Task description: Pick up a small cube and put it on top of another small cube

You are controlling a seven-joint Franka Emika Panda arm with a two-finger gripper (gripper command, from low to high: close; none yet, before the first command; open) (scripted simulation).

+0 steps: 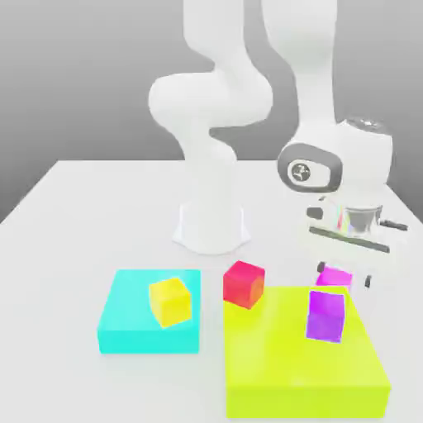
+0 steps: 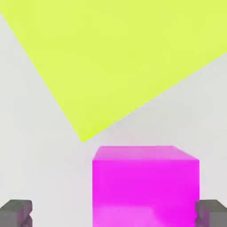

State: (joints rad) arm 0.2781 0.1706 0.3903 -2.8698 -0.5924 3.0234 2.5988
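The small bright magenta cube (image 1: 333,277) sits on the white table just behind the lime slab's far edge. My gripper (image 1: 344,273) hangs directly over it, open. In the hand view the magenta cube (image 2: 145,186) lies between my grey fingertips (image 2: 17,212), closer to one than the other, and neither tip touches it. The small red cube (image 1: 244,283) rests on the lime slab at its far corner on the exterior view's left, well apart from the gripper.
A lime slab (image 1: 281,376) carries a violet-purple cube (image 1: 325,316) just in front of the magenta one. A cyan slab (image 1: 124,330) on the exterior view's left holds a yellow cube (image 1: 171,300). The arm's white base (image 1: 211,223) stands behind.
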